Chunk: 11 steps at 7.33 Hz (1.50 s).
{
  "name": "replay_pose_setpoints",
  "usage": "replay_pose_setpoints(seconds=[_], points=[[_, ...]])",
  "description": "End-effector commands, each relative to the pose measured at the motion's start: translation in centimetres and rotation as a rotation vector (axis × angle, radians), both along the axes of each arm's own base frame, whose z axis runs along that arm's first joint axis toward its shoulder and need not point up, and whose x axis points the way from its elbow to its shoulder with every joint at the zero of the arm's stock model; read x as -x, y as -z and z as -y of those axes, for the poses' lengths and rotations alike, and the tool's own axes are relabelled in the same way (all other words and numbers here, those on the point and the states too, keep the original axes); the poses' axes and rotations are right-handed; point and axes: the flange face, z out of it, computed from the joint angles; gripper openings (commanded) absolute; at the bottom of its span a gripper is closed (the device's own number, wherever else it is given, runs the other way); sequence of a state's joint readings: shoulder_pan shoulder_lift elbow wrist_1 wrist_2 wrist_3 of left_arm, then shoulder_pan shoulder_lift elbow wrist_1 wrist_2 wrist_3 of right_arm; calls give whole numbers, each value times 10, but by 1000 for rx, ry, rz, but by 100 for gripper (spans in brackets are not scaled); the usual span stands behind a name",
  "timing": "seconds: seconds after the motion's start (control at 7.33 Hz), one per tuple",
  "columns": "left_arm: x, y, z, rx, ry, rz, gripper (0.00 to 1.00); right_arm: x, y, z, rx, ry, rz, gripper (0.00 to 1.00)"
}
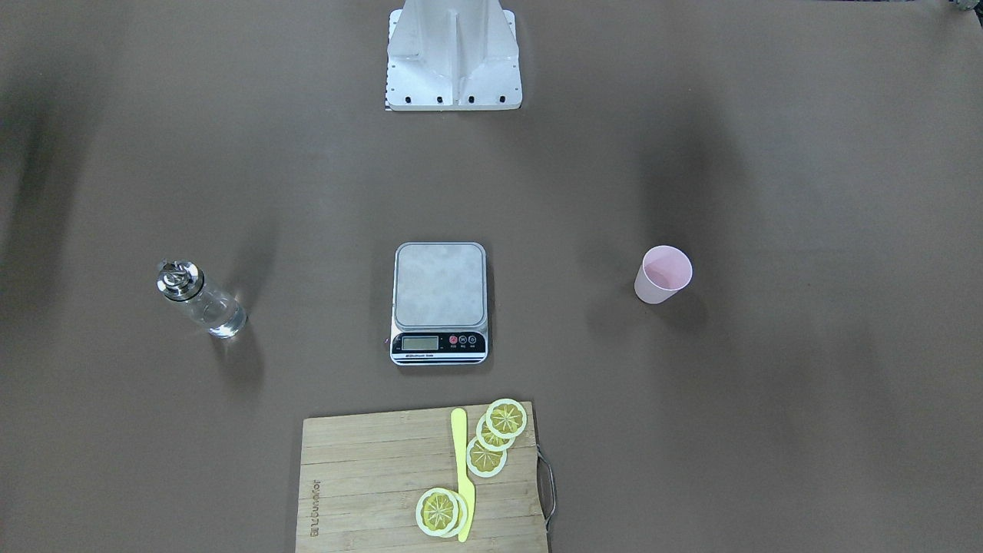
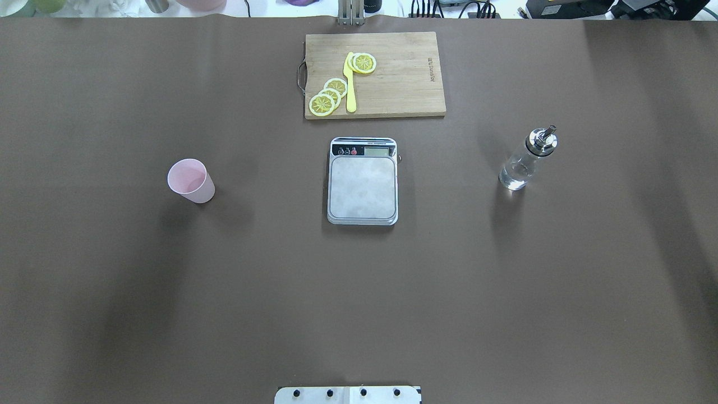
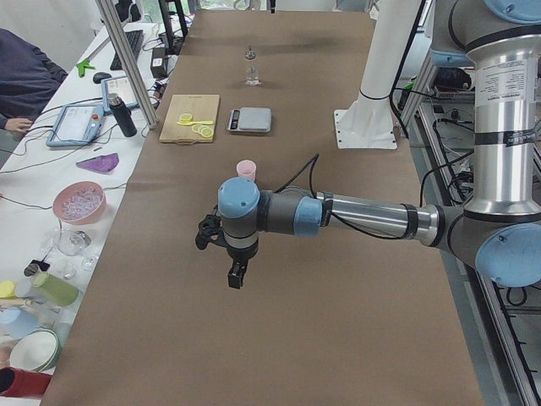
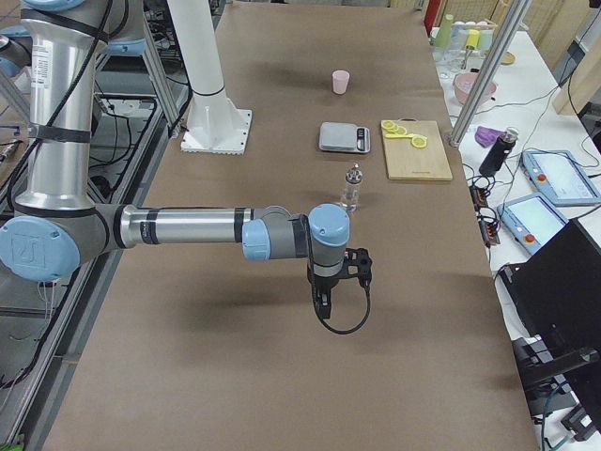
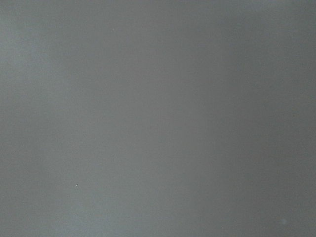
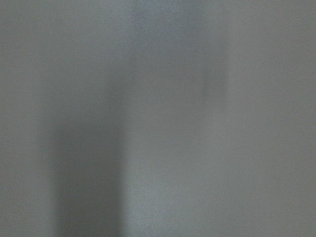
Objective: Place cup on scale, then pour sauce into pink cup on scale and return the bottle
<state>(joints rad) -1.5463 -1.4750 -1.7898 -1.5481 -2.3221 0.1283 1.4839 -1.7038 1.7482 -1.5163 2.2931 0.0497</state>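
Note:
The pale pink cup (image 2: 190,180) stands upright on the brown table, left of the scale in the overhead view; it also shows in the front view (image 1: 663,274). The scale (image 2: 363,187) sits mid-table with a bare steel platform. The clear glass bottle (image 2: 527,160) with a silver spout stands upright to the scale's right and holds colourless sauce. My left gripper (image 3: 235,275) shows only in the exterior left view, hovering short of the cup (image 3: 246,169). My right gripper (image 4: 322,305) shows clearly only in the exterior right view, short of the bottle (image 4: 352,187). I cannot tell whether either is open or shut. Both wrist views show only blurred table.
A wooden cutting board (image 2: 392,84) with lemon slices (image 2: 328,96) and a yellow knife (image 2: 350,84) lies beyond the scale. The white robot base (image 1: 453,54) stands at the near table edge. Side benches hold bowls, cups and tablets (image 3: 80,203).

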Motion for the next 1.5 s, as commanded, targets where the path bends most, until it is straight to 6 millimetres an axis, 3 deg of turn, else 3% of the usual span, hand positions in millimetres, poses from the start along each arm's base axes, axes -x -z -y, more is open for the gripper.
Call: replay_pose_setpoints(seconds=[0.0,0.27,0.55,0.82,0.96,1.37], points=[[0,5,4,-12,1,4,99,5,10,5,-23,13,8,100],[0,23,10,-92,8,1,99,13,16,8,-51,25,18,100],[0,33,17,-227,9,-5,99,19,34,14,-204,34,92,100],[-2,38,39,-402,5,-10,99,18,42,15,-252,34,93,100],[-3,33,40,-454,5,-15,99,18,42,13,-246,9,99,100],[-3,50,48,-507,3,-16,99,17,39,13,-348,6,109,100]])
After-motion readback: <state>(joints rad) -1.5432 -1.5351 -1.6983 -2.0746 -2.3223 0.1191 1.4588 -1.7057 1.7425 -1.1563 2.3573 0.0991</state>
